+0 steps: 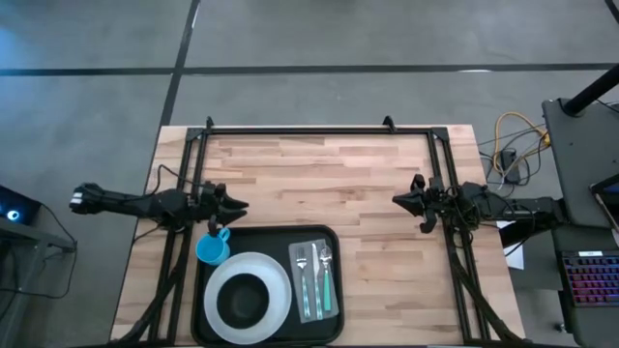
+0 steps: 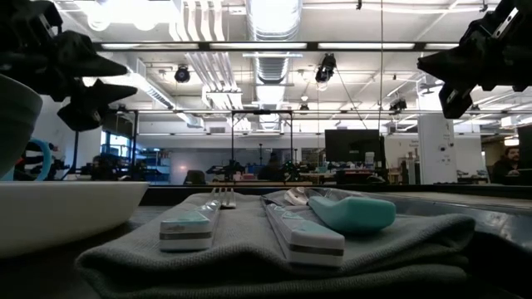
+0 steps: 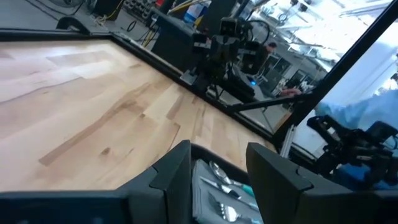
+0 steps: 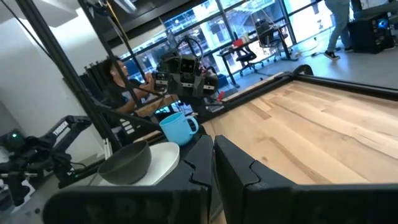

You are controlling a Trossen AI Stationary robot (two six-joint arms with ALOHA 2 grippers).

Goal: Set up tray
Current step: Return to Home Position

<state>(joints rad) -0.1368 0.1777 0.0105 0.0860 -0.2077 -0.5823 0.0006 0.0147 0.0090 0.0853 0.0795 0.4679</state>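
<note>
The black tray (image 1: 334, 329) lies at the table's near edge, between the two arms. On it stand a white plate (image 1: 279, 290) with a dark bowl (image 1: 244, 300) in it and a blue cup (image 1: 213, 249) in the far left corner. A grey napkin (image 1: 315, 280) lies at the right and carries teal-handled cutlery (image 2: 349, 214). My left gripper (image 1: 237, 205) (image 3: 217, 152) hovers open just beyond the cup, above the table. My right gripper (image 1: 399, 200) (image 4: 213, 143) hovers shut, farther right and beyond the tray's far right corner.
Bare wooden table (image 1: 319, 179) stretches between the grippers and on to the far edge. A black frame (image 1: 319, 130) runs along the far edge and down both sides. Cables and a keyboard (image 1: 590, 275) sit off the table to the right. People show in the room behind.
</note>
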